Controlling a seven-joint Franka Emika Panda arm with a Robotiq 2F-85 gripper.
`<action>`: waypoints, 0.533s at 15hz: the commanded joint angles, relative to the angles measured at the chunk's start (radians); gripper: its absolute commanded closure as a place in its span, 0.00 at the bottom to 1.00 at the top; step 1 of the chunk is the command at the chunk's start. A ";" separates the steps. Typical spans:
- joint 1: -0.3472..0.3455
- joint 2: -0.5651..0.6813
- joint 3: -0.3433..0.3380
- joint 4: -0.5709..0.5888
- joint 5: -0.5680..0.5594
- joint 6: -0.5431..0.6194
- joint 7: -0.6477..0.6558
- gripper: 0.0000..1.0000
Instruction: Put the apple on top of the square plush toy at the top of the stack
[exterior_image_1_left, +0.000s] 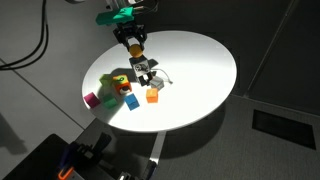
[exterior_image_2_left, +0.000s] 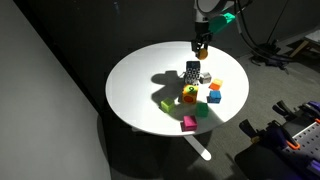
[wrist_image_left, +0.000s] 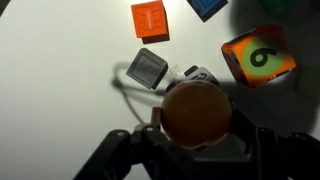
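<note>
My gripper (wrist_image_left: 195, 125) is shut on the apple (wrist_image_left: 195, 112), a round orange ball that fills the middle of the wrist view. In both exterior views the gripper (exterior_image_1_left: 135, 44) (exterior_image_2_left: 201, 45) hangs above the table with the apple (exterior_image_1_left: 135, 47) (exterior_image_2_left: 201, 48) between its fingers. The stack (exterior_image_1_left: 143, 72) (exterior_image_2_left: 192, 73) stands just below and to one side of it. The square plush toy (wrist_image_left: 148, 68) on top looks black and white from the wrist, with a small pale grey cube on the table beside the stack. The apple is apart from the toy.
The round white table (exterior_image_1_left: 200, 60) (exterior_image_2_left: 140, 80) holds loose cubes near the stack: a pale grey one, an orange one (exterior_image_1_left: 153, 96) (wrist_image_left: 150, 18), a blue one (exterior_image_1_left: 131, 101) (wrist_image_left: 207, 7), an orange one with a green mark (wrist_image_left: 258, 57), a green one (exterior_image_2_left: 201, 110) and a magenta one (exterior_image_1_left: 91, 99). Dark floor surrounds the table.
</note>
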 joint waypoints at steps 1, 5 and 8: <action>0.018 0.063 0.001 0.099 -0.009 -0.065 0.020 0.56; 0.035 0.111 0.001 0.160 -0.009 -0.100 0.021 0.56; 0.041 0.139 0.003 0.196 -0.007 -0.122 0.016 0.56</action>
